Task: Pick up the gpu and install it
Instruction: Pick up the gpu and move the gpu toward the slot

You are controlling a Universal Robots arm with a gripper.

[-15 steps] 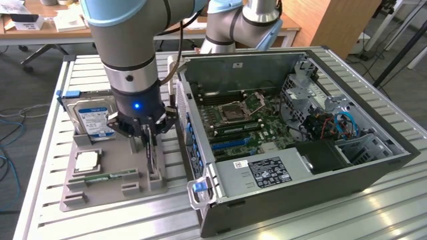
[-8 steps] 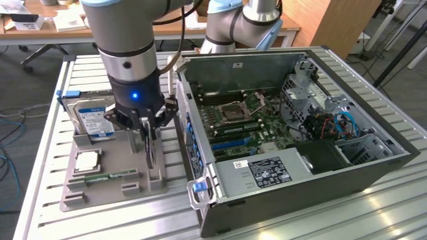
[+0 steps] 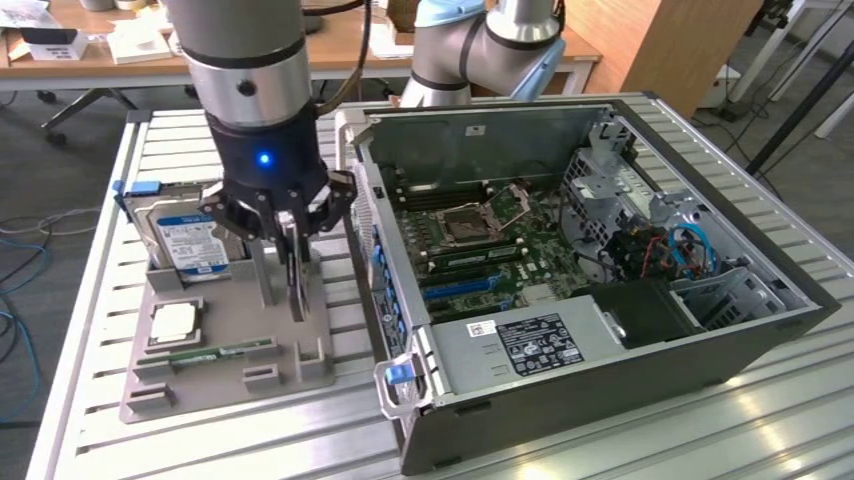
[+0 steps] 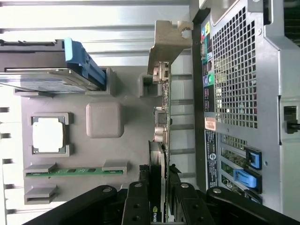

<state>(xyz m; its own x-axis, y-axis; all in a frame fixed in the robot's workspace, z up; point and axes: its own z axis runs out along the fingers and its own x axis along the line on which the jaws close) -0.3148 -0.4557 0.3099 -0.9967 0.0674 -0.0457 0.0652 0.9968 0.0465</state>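
Hand (image 4: pixel 158 174) clamped on the gpu (image 4: pixel 164 101).
I saw it half-closed, gpu upright above the grey tray (image 4: pixel 126 84) beside the computer case (image 4: pixel 234 70).

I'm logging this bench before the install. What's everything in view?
slatted metal table: one, silver, underneath
grey plastic tray: one, grey, exterior view's left
open grey computer case: one, grey, exterior view's right
thin dark gpu card with silver metal bracket: one, dark, on edge above tray
silver hard drive with blue-white label: one, silver, tray's far end
square silver processor chip: one, silver, tray pocket
small green memory stick: one, green, tray slot
end effector: one, black, closed on gpu card
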